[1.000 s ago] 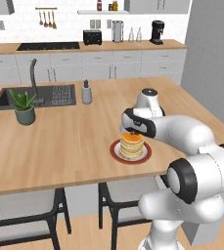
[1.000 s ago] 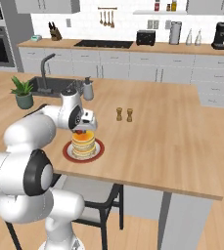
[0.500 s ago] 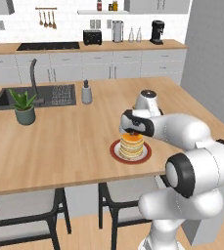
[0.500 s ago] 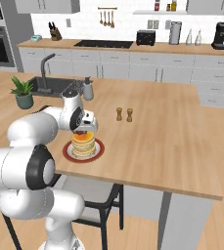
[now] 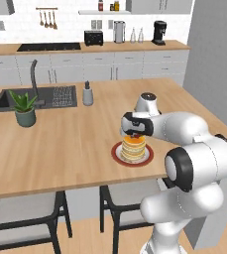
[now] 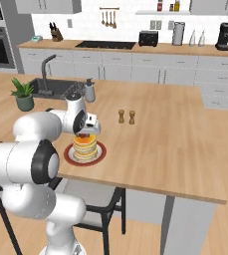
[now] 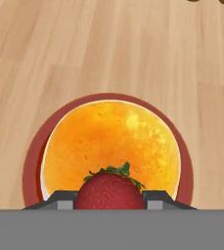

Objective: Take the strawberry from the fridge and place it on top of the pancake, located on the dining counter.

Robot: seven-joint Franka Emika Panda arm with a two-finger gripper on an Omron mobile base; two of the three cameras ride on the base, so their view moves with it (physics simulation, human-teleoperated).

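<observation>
Holding the strawberry (image 7: 110, 189) between the jaws, clamped on it from both sides; we have the gripper (image 5: 133, 134) right above the pancake (image 5: 134, 147) stack, which sits on its red-brown plate (image 5: 116, 154) near the bench (image 5: 75, 144) edge closest to the stools.

Progress as we judge it: fetch from the fridge is done and the carry is done. Left: lower the last bit, release, back off. From the hand view the berry looks lined up over the near part of the top pancake, not dead centre. We can't tell whether it touches the stack yet.

Surface: light-wood island bench with a dark inset sink (image 5: 8, 100) and tap (image 5: 33, 79), potted plant (image 5: 24, 106) beside it, soap dispenser (image 5: 87, 94), salt and pepper shakers (image 6: 125, 116) mid-bench. Dark-framed stools (image 5: 26, 213) tucked under the near edge. Room behind: white-cabinet wall counter with cooktop (image 5: 49, 46), toaster (image 5: 93, 37), coffee maker (image 5: 159, 32), hanging utensils (image 5: 46, 18).
</observation>
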